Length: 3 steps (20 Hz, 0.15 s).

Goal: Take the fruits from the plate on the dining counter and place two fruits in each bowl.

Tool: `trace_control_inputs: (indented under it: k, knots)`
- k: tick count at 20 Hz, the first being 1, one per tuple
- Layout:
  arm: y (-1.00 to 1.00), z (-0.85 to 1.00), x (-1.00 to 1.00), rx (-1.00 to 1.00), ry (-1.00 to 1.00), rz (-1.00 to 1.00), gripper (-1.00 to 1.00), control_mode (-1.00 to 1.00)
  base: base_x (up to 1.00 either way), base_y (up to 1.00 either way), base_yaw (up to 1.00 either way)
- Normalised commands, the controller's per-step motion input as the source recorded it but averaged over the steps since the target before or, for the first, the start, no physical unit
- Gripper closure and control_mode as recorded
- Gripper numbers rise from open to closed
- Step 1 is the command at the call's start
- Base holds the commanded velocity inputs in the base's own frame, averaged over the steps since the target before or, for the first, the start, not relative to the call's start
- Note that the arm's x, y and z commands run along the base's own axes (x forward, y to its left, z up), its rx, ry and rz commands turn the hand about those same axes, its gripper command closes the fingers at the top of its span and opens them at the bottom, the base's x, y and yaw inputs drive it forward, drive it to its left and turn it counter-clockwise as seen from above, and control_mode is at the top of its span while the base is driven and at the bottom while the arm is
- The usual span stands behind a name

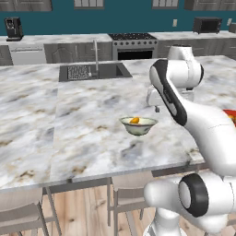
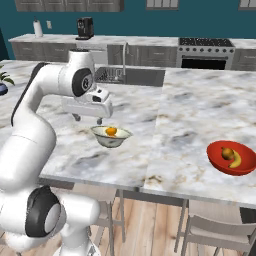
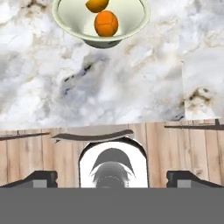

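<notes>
From the right base view, going near to far: the marble tabletop (image 2: 200, 115) carries the cream bowl (image 2: 111, 136) close to its front edge, and inside it sit 2 orange fruits (image 3: 106, 23), the round one clear in the hand view and a second orange piece at 12 o'clock of it against the bowl's far wall. The gripper (image 2: 87, 119) hangs just above and at about 10 o'clock of that bowl, fingers spread wide and holding nothing. At about 3 o'clock from the cream bowl, well apart along the same front edge, the red bowl (image 2: 231, 157) holds a curved yellow banana (image 2: 235, 160) and a brownish-orange fruit (image 2: 227, 153) touching it. So each bowl appears to have its 2 fruits, and I judge the placing done; what may be left is only drawing the arm clear. The blue plate cannot be placed from these pictures. Farther back lie the sink (image 2: 131, 76), the stove (image 2: 205, 50) and a coffee machine (image 2: 85, 27). No brand, label or writing can be read on anything.
</notes>
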Motion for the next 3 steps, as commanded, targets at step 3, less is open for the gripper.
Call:
trace_control_inputs:
  k: [3]
  knots:
    - [0.03,0.45,-0.81,0.0,0.02,0.0,-1.0,-1.0,0.0,0.0,0.0]
